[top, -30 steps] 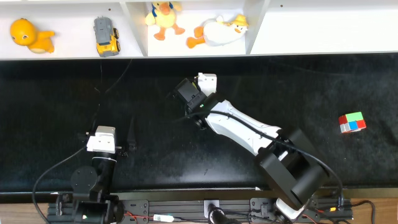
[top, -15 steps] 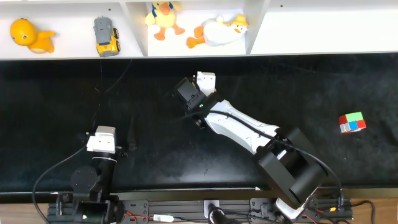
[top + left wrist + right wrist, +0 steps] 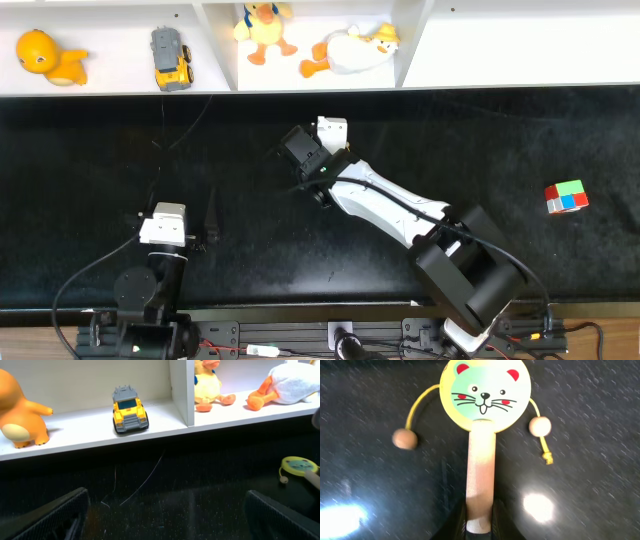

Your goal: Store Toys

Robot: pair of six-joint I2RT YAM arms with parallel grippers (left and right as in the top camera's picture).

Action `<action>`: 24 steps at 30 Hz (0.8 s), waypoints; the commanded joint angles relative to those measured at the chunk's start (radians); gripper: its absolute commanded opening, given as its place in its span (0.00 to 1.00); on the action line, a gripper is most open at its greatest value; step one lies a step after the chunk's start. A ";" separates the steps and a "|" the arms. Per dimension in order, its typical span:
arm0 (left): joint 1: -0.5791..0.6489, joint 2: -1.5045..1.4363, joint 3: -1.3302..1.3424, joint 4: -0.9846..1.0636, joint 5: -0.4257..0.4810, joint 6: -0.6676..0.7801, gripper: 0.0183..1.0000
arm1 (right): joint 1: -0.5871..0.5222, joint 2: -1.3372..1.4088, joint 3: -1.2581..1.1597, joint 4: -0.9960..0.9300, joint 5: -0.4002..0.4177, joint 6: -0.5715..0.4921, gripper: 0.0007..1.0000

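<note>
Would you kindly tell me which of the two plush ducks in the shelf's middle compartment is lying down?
The white plush duck with orange feet; the yellow plush duck beside it sits upright.

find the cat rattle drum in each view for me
Top view: hidden beneath the right hand, mid-table.
Left wrist view: cat rattle drum over the black mat, before the white plush.
Right wrist view: drum ahead, handle between that hand's fingers.
Shared landmark: the black mat.
</note>
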 commanded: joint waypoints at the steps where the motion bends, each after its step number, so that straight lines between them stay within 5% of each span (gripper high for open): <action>1: 0.005 -0.012 -0.005 -0.001 -0.005 -0.018 1.00 | 0.001 -0.128 -0.045 -0.016 0.026 -0.006 0.11; 8: 0.005 -0.012 -0.005 -0.001 -0.005 -0.018 1.00 | -0.080 -0.455 -0.270 -0.051 0.041 -0.003 0.04; 12: 0.005 -0.012 -0.005 -0.001 -0.005 -0.018 1.00 | -0.286 -0.637 -0.344 -0.195 -0.003 -0.042 0.04; 16: 0.005 -0.012 -0.005 -0.001 -0.005 -0.018 1.00 | -0.439 -0.699 -0.343 -0.220 -0.095 -0.272 0.04; 24: 0.005 -0.012 -0.005 -0.001 -0.005 -0.018 1.00 | -0.586 -0.700 -0.274 -0.230 -0.098 -0.504 0.05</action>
